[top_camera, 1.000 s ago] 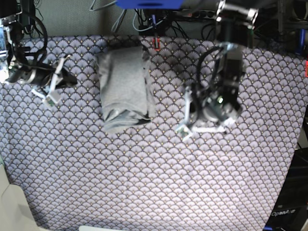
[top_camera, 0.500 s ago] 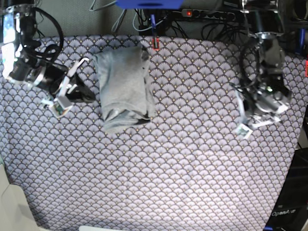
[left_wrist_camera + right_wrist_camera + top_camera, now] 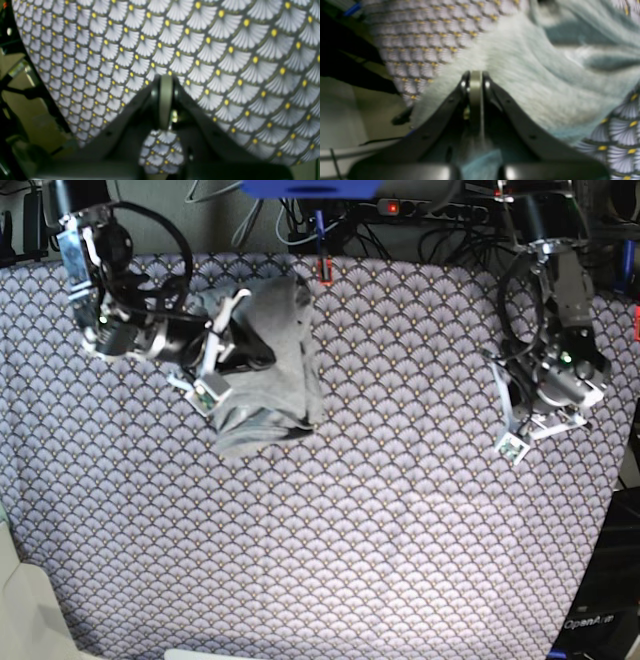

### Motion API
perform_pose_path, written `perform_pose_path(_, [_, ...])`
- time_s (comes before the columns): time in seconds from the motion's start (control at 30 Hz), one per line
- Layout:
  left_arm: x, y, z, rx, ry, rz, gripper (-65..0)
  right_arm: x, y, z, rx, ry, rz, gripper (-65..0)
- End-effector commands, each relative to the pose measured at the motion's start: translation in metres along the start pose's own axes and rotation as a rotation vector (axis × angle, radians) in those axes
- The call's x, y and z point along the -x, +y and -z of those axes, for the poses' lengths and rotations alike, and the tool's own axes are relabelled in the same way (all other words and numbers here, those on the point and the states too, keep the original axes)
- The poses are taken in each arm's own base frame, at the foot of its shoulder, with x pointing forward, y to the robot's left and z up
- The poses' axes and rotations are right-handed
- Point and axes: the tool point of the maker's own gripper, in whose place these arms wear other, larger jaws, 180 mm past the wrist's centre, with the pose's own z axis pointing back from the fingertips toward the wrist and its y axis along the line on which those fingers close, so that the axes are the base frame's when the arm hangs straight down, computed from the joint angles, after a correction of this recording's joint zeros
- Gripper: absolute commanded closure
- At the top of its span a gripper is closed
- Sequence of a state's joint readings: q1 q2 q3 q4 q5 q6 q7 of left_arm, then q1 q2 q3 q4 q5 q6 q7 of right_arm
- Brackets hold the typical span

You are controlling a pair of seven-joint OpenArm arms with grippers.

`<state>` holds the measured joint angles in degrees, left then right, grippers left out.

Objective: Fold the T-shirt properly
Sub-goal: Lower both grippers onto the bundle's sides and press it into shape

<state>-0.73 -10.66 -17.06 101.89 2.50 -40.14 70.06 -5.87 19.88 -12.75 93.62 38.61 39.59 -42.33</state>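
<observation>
Right end effector (image 3: 212, 366), jaws closed, moves in the air above the shirt's (image 3: 268, 370) middle, its long fold running away from me up the table (image 3: 400, 520); my left end effector (image 3: 515, 425), closed and empty, waits well right of the shirt.

The base camera is looking straight down from high above the counter (image 3: 380, 560). Each wrist camera is peering close along its own pincer, the right one sharing the T-shirt (image 3: 520, 82) with the overhead.
</observation>
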Motion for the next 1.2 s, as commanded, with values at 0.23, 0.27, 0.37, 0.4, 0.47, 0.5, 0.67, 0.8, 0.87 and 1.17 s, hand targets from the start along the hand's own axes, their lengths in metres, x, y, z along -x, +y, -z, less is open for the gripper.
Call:
perform_pose_path(0.23, [-0.079, -0.072, -0.003, 0.135, -0.17, 0.102, 0.0, 0.016, 0.022, 0.036, -0.054, 0.021, -0.037, 0.0])
perform_pose_path(0.27, [-0.091, -0.085, -0.006, 0.16, -0.195, 0.123, 0.0, 0.017, 0.022, 0.038, -0.051, 0.026, -0.042, 0.0])
perform_pose_path(0.37, [-0.121, -0.122, -0.014, 0.225, -0.259, 0.175, 0.0, 0.021, 0.021, 0.039, -0.038, 0.043, -0.058, 0.0])
perform_pose_path(0.4, [-0.131, -0.132, -0.018, 0.239, -0.28, 0.2, 0.0, 0.019, 0.02, 0.039, -0.037, 0.042, -0.061, 0.0])
perform_pose_path(0.47, [-0.143, -0.146, -0.024, 0.261, -0.309, 0.224, 0.0, 0.019, 0.019, 0.039, -0.035, 0.043, -0.064, 0.0])
perform_pose_path(0.5, [-0.15, -0.153, -0.027, 0.272, -0.325, 0.234, 0.0, 0.019, 0.018, 0.038, -0.033, 0.044, -0.066, 0.0])
perform_pose_path(0.67, [-0.162, -0.158, -0.03, 0.282, -0.333, 0.262, 0.0, 0.019, 0.017, 0.037, -0.03, 0.046, -0.068, 0.0])
perform_pose_path(0.8, [-0.155, -0.16, -0.019, 0.293, -0.29, 0.265, 0.0, 0.018, 0.016, 0.037, -0.025, 0.044, -0.074, 0.0])
perform_pose_path(0.87, [-0.152, -0.16, -0.011, 0.3, -0.262, 0.269, 0.0, 0.017, 0.015, 0.036, -0.024, 0.044, -0.078, 0.0])
perform_pose_path(1.17, [-0.15, -0.172, 0.008, 0.361, -0.23, 0.26, 0.0, 0.013, 0.005, 0.031, -0.006, 0.049, -0.099, 0.0])
